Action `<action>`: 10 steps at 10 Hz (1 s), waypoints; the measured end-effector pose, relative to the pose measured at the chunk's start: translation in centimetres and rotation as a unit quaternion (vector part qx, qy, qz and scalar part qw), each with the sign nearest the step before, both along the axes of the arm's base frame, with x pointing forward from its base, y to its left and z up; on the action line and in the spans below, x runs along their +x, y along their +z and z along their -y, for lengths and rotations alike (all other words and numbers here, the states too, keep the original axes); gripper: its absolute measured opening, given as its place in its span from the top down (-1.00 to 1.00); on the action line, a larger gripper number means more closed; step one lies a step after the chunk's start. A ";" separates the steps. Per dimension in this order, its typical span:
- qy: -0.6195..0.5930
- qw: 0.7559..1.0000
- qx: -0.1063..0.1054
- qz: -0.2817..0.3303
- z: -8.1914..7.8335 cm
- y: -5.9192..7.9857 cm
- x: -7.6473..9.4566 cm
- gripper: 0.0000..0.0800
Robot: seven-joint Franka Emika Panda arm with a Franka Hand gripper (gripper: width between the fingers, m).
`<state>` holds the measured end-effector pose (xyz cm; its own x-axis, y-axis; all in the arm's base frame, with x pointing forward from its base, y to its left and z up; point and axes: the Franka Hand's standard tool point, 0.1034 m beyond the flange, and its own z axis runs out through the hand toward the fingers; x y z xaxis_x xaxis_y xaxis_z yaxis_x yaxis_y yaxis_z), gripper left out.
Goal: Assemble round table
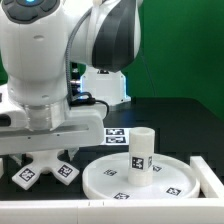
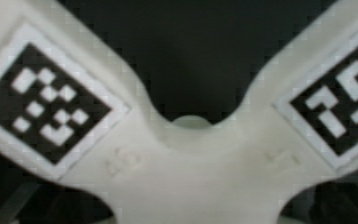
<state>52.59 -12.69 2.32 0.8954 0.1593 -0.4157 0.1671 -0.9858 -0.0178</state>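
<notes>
The cross-shaped foot (image 1: pixel 45 168) is white, with black-and-white tags on its arms. It sits under my gripper (image 1: pixel 46 152) at the exterior view's left, tilted so that its tags face the camera. My fingers reach down among its arms and appear shut on its hub. In the wrist view the foot (image 2: pixel 194 165) fills the picture and hides my fingertips. The round disc (image 1: pixel 120 172) lies flat at the right, and the short cylinder leg (image 1: pixel 142 150) stands upright on it. The foot is apart from the disc.
The marker board (image 1: pixel 117 133) lies behind the disc. A white rail (image 1: pixel 206 172) stands at the disc's right, and a white edge (image 1: pixel 110 205) runs along the front. A white box (image 1: pixel 105 85) stands at the back.
</notes>
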 end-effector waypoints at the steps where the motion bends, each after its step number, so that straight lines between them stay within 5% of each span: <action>1: 0.000 1.000 0.000 -0.002 0.0 -0.2 -0.1 -0.62; 3: 0.001 1.000 -0.001 0.001 0.0 -0.3 0.0 -0.62; 4: 0.001 1.000 -0.001 0.001 0.0 -0.3 0.0 -0.24; 9: 0.001 1.000 -0.001 0.003 0.0 0.0 0.2 -0.13; 10: 0.001 1.000 0.007 0.003 -0.8 1.7 0.5 -0.13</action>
<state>53.14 -11.84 4.02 0.8974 0.1669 -0.4084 0.1696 -0.9851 -0.0298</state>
